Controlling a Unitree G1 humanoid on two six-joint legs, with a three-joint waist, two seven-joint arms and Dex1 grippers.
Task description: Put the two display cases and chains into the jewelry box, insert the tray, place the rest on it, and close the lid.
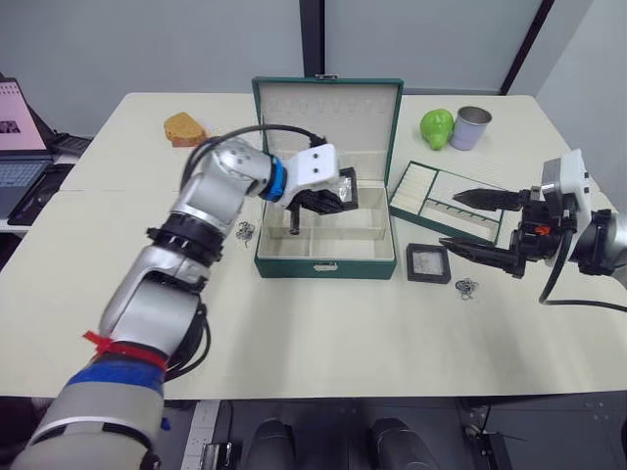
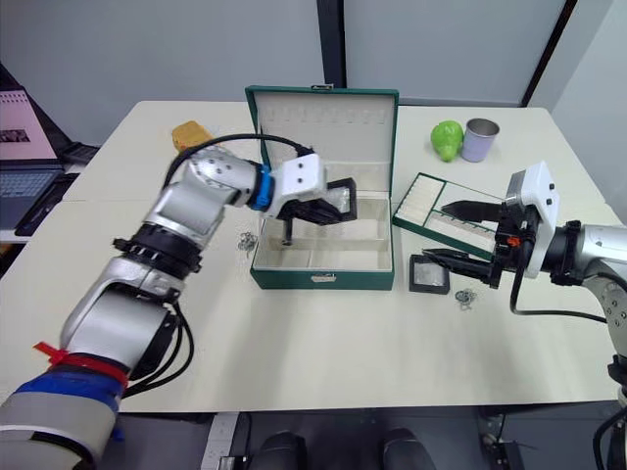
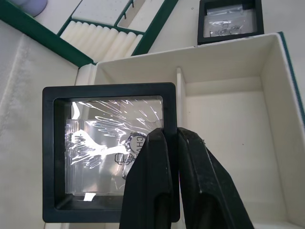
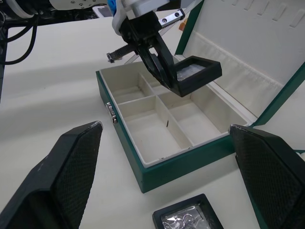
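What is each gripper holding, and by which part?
The left gripper pinches a display case by its black frame's edge, above the jewelry box. The right gripper holds nothing.

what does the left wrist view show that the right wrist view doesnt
Left wrist view: the tray's ring rolls, and the printing behind the held display case's clear window. Right wrist view: the box's front clasp, the lid's hooks and the open right gripper. Both: the left gripper shut on that case above the jewelry box, and the second case on the table.
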